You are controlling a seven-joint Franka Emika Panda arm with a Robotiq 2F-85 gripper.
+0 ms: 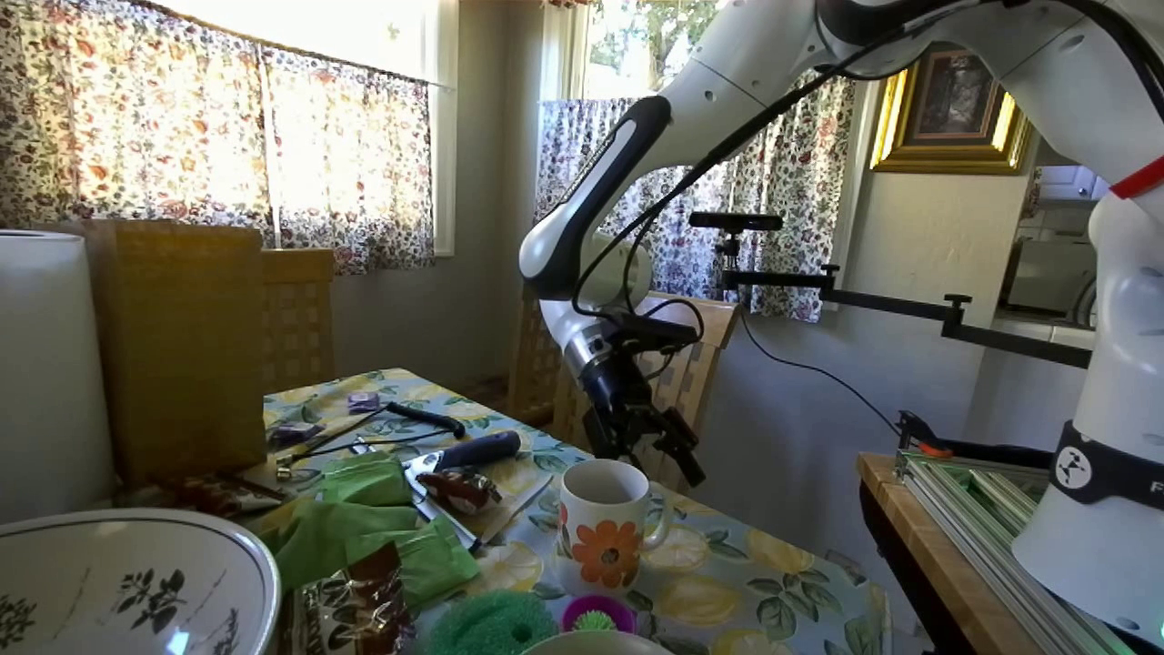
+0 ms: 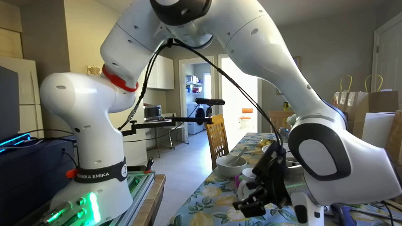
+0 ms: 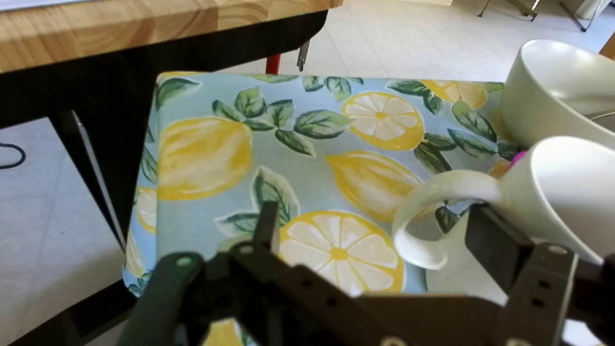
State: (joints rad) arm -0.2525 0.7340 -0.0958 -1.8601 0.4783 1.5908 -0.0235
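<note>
One gripper is observed with its two fingers spread wide; nothing is grasped, so the pincer is recorded as released. Nearest to it is a white mug marked with an orange flower, stood upright on the lemon-print tablecloth; its weight is presumably borne by a flat base. The mug's handle is turned toward the robot's base, and in the wrist view its loop is framed between the fingers. One finger is seen in front of the mug there, but whether contact is made cannot be told. By judgement, the wide spread is what leaves room for the handle in that gap. The gripper is held canted rather than plumb, probably so that the mug's rim is cleared.

Near the mug, a pale bowl is placed with a utensil leaned on its rim; the lean is attributed to a shaft too long to lie flat inside. A magenta item is set between mug and bowl, and a green scrubber is laid just beside it. Farther along the cloth, green packets and a blue-handled tool are strewn, seemingly without order. A camera is carried on a jointed black bracket, presumably so that the scene is overlooked.
</note>
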